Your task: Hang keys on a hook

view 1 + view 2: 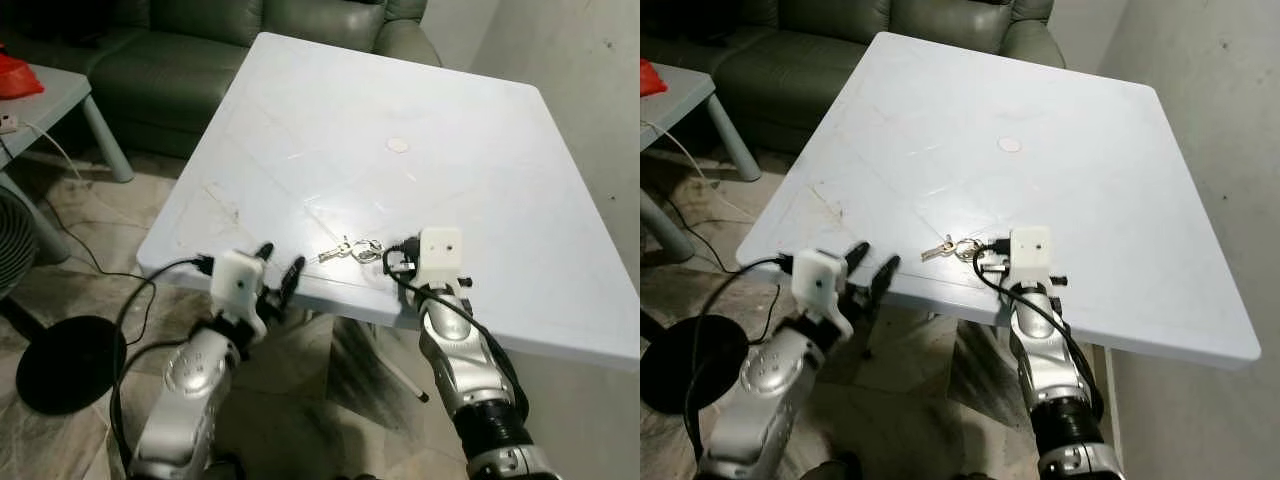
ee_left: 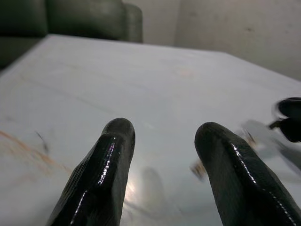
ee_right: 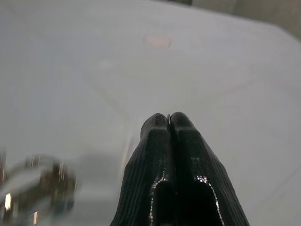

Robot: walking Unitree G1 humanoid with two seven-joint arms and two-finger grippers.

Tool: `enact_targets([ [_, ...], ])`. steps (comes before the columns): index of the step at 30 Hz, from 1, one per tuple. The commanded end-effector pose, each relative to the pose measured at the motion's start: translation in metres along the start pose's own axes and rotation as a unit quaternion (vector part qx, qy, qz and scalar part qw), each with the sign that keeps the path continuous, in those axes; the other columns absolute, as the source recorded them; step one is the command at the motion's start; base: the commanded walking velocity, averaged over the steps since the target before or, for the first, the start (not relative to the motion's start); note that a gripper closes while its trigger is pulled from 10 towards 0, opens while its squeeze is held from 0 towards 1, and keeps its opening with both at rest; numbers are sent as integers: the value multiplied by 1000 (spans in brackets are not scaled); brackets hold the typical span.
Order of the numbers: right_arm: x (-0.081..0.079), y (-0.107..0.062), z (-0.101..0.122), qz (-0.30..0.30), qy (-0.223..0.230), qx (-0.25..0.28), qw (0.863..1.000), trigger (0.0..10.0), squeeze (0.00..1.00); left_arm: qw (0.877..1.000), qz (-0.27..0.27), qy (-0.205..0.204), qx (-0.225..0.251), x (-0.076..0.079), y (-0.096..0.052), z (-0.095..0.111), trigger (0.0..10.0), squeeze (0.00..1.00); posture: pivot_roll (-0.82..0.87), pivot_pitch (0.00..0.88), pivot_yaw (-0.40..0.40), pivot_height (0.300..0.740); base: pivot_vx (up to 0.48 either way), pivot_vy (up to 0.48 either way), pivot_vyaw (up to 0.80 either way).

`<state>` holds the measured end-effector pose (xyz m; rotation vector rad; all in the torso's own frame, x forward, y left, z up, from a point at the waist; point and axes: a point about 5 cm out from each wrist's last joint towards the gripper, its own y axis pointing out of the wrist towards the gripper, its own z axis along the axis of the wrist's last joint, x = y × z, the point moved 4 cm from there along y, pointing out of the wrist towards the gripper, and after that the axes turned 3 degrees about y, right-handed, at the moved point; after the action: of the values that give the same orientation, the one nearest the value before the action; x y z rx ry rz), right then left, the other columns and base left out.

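Keys (image 1: 352,249) lie flat on the pale counter (image 1: 470,130) near its front edge — a small bunch on a ring, between the robot's two arms and closer to the right one. The right gripper (image 3: 169,123) sits just beside the bunch, over the counter's front strip, its white camera block standing above the wrist; the right wrist view shows its two black fingers (image 3: 186,141) pressed together tip to tip, with a thin sliver of something at the seam that I can't identify, and the keys blurred off to one side of them, not between them. The left gripper (image 1: 280,270) is held at the counter's front edge, some way to the left of the keys, with its fingers (image 2: 106,165) spread wide and nothing between them — the left wrist view looks out across the bare counter top, with a blur of the keys beyond one fingertip. A small round mark (image 1: 398,145) shows farther back on the counter, about mid-surface. Behind the counter stands a dark green sofa (image 1: 190,50); to the left a low grey table (image 1: 50,95) carries something red (image 1: 15,75), with a white cable (image 1: 55,145) trailing off it towards the tiled floor (image 1: 90,260). A black round base (image 1: 65,360) rests on that floor by the left arm, and a plain wall (image 1: 590,90) runs along the right.
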<state>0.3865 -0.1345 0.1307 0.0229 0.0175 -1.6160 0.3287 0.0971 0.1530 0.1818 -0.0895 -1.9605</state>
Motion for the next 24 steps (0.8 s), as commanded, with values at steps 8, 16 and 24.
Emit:
enact_targets([
  [8, 11, 14, 56, -22, 24, 83, 996, 0, 0, 998, 52, -14, 39, -36, 42, 34, 10000, 0, -34, 59, -74, 740, 0, 0, 0],
  [16, 26, 4, 87, -35, 31, 149, 988, 3725, 0, 992, 92, -28, 85, -71, 51, 66, 10000, 0, -68, 18, -43, 740, 0, 0, 0],
  [24, 8, -29, 77, 103, 67, 189, 974, 10000, 0, 992, 95, -54, 66, -74, 37, 42, 10000, 0, -85, 3, -42, 740, 0, 0, 0],
])
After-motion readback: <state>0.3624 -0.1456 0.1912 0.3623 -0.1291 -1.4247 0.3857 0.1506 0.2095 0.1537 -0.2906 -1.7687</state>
